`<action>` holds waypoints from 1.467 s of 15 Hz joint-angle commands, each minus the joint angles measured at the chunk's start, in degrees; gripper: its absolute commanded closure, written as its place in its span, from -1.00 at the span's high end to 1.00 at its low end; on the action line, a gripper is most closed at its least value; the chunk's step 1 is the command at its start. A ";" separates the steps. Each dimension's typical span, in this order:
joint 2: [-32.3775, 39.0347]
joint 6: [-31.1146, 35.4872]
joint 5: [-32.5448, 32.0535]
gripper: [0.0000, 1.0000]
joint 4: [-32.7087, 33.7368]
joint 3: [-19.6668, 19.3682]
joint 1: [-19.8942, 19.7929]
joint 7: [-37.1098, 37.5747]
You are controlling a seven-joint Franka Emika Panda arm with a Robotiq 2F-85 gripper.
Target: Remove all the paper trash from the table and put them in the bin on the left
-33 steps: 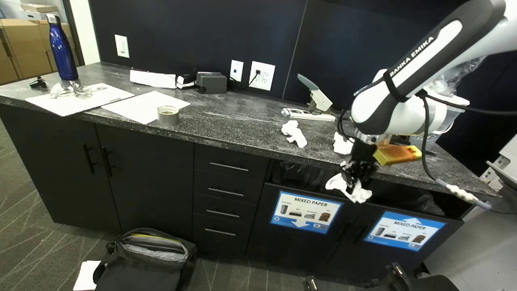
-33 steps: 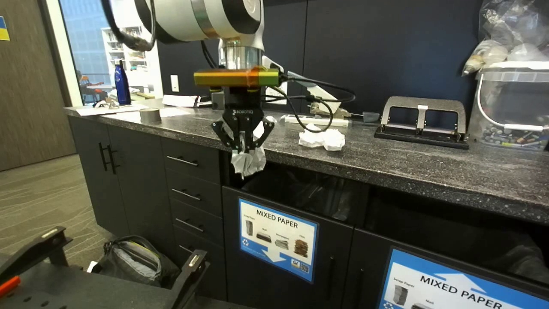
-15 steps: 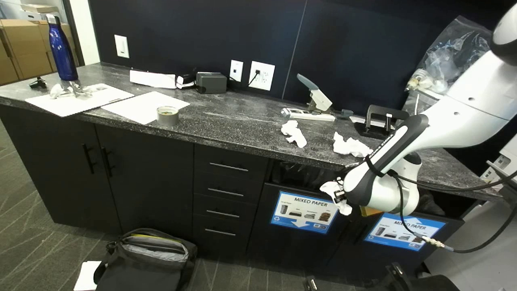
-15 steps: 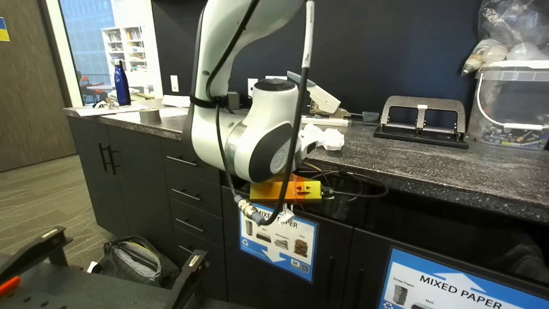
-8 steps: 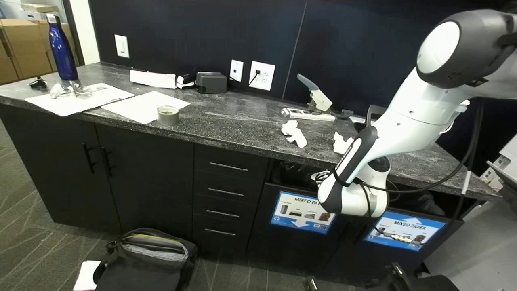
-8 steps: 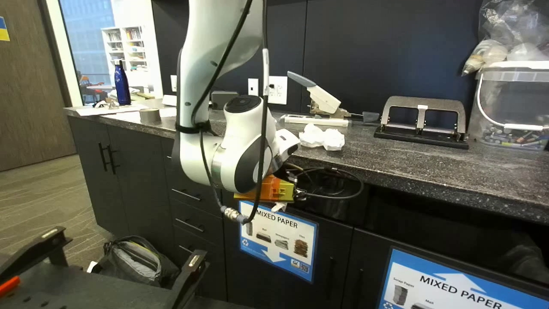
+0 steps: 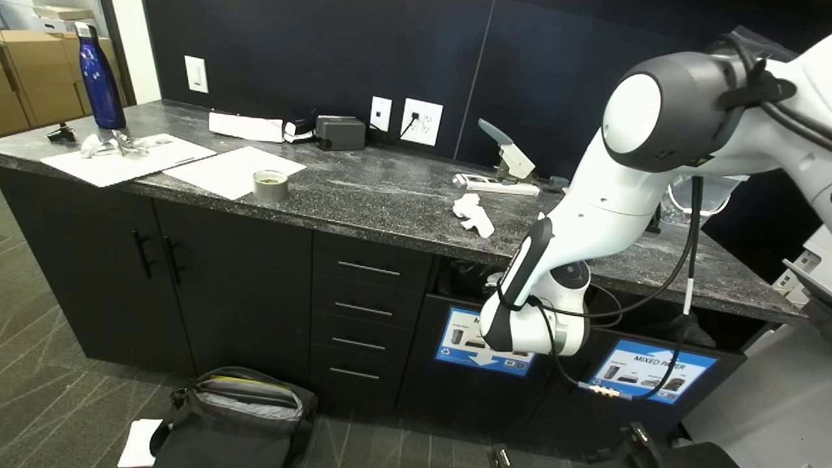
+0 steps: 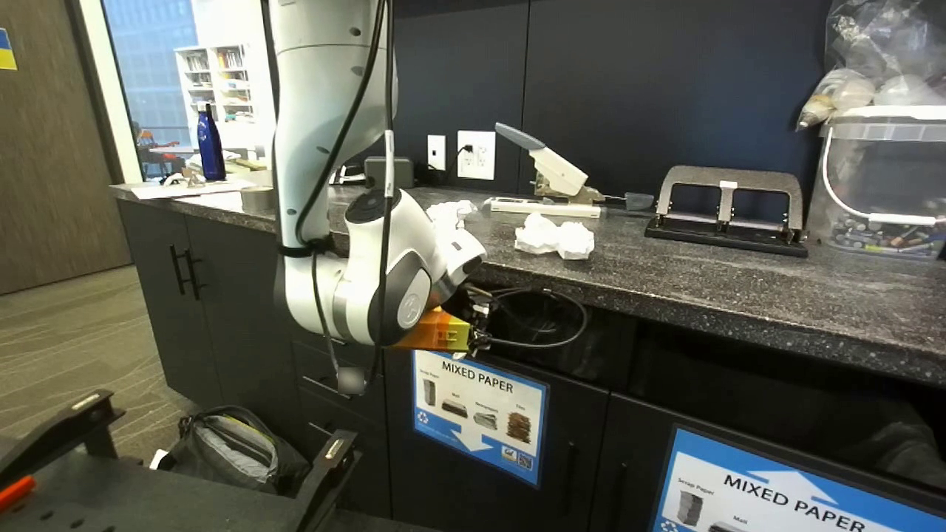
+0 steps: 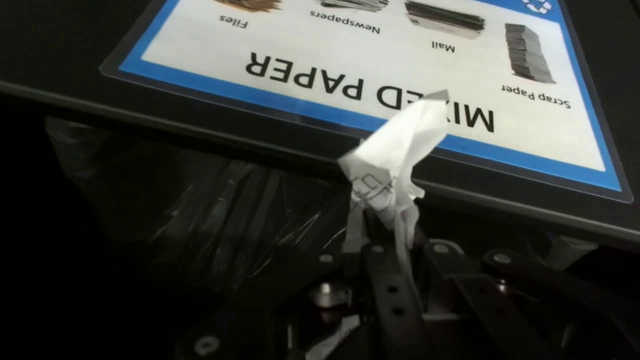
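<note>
While the gripper pinches a crumpled paper scrap at the mouth of the left-hand Mixed Paper bin, the scrap's loose end seems to jut past the front rim (release probably wants it inside)

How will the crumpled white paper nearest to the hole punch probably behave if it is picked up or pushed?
The crumpled paper is probably light for its size, as it looks like a thin, scrunched sheet. Squeezed, it would likely crumple further, given its loose folds. Pushed, it may skid or tumble rather than roll smoothly, since its outline is lumpy.
</note>
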 commanded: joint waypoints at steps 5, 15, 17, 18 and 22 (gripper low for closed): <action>7.91 3.05 8.04 -0.83 10.74 -3.85 5.93 0.80; 10.39 -2.59 13.24 0.20 17.25 -4.89 6.43 1.30; 9.30 -3.54 11.00 0.46 17.56 -4.44 5.36 1.93; 8.90 -4.10 10.15 0.64 17.55 -4.34 5.02 2.19; 4.90 -5.65 1.79 1.00 14.05 -1.93 1.53 3.77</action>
